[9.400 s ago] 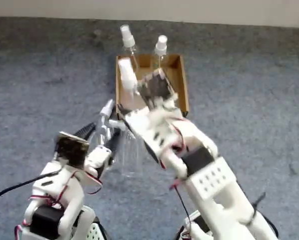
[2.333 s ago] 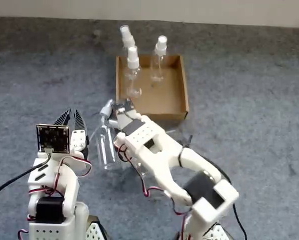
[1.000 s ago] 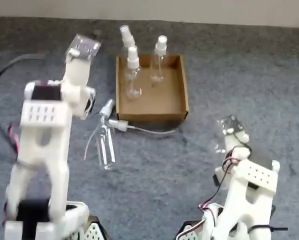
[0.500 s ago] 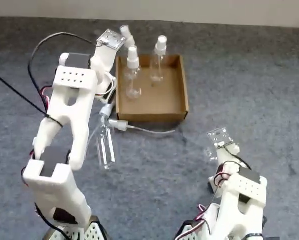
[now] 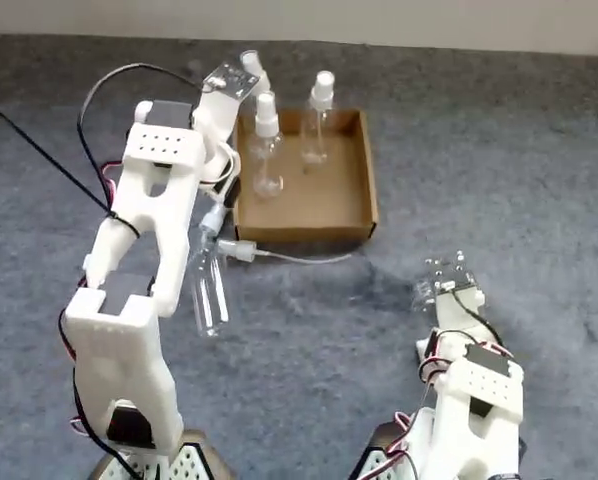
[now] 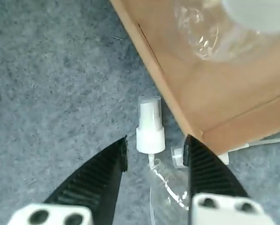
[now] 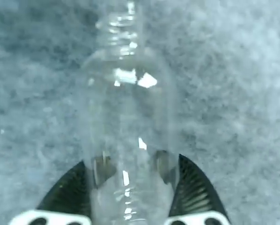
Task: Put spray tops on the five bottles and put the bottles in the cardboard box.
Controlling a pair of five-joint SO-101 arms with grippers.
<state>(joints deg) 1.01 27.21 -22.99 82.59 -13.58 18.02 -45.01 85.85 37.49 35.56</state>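
Bottles (image 5: 266,140), three, capped, stand in the cardboard box (image 5: 329,200); the right gripper (image 5: 437,290) is well apart from it. Left wrist view: left gripper (image 6: 155,139), spread wide, straddles the spray top (image 6: 150,131) of a lying bottle (image 6: 164,199) beside the box's corner. Right wrist view: jaws clamp an uncapped bottle (image 7: 126,108).

The left arm (image 5: 149,250) is made of white, boxy plastic parts with black motor blocks between them. Its flat white tops have rows of small round holes. A long black cable (image 5: 129,66) loops out from it, and thin red wires (image 5: 109,178) run along its side. The right arm (image 5: 474,390) is white too, with red and black wires by its joints. Both arms have black, pointed fingers (image 6: 91,187) with little ridges. The fingers sit on white bases with dark round holes.
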